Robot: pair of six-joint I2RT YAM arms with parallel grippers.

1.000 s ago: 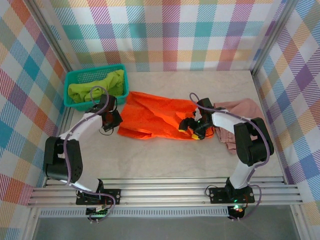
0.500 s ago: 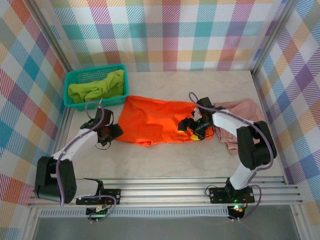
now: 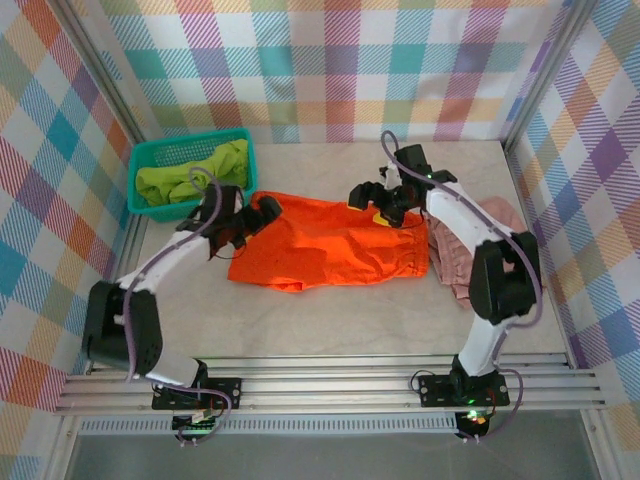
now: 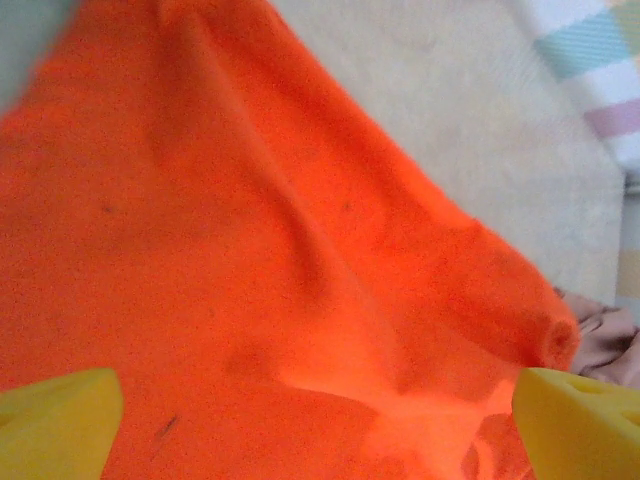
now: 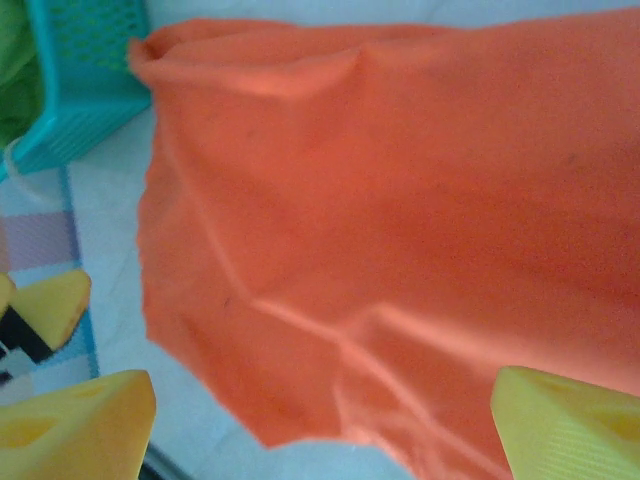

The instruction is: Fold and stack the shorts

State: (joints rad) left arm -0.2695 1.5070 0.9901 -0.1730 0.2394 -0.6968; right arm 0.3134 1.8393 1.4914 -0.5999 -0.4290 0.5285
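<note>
Tabletop, teal basket w/ green shorts

Beige table carries orange shorts spread at centre, pink shorts at right, apparently touching the orange edge, and teal basket at far left.

Left arm: bolted at table's near edge, left side; elbow low by left edge, forearm angled away and rightward. Left gripper: pointing right, toward table's middle; jaws spread wide, yellow pads well apart.

Right arm: bolted at near edge, right side; elbow by right edge, forearm running toward far edge. Right gripper: pointing left; jaws spread wide.
</note>
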